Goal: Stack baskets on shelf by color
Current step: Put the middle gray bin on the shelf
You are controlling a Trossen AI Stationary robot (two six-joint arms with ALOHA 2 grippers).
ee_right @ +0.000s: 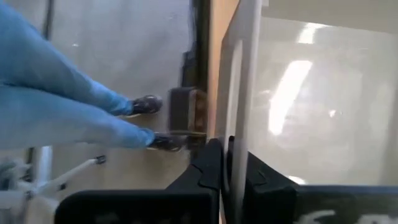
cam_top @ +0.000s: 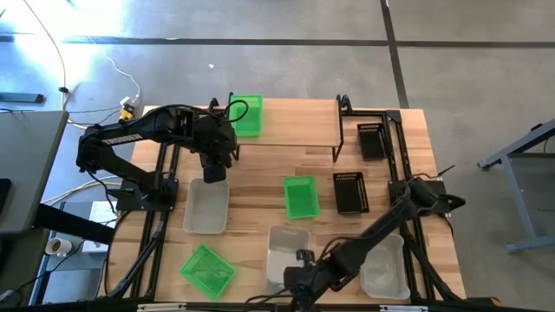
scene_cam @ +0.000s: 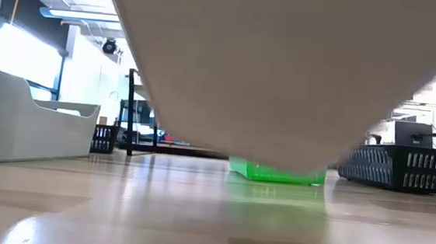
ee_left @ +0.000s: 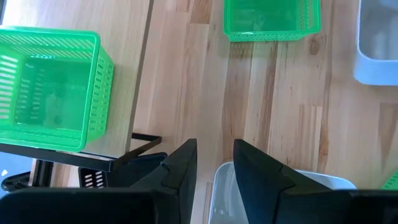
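Wooden tabletop (cam_top: pixel 260 173) carries scattered baskets, all looking empty to us; one green basket (cam_top: pixel 247 115) sits on the shelf (cam_top: pixel 295 121). Our right gripper (ee_right: pixel 225 163) is clamped on a clear basket's (cam_top: pixel 288 251) wall at the near table edge. Our left gripper (ee_left: pixel 214 163) hovers, jaws apart, over another clear basket (cam_top: pixel 207 205).

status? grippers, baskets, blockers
Right gripper shut on whitish basket rim at front edge. Left gripper over another whitish basket. One green basket on shelf.

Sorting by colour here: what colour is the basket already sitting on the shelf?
Bright green basket, clearest in the high view.
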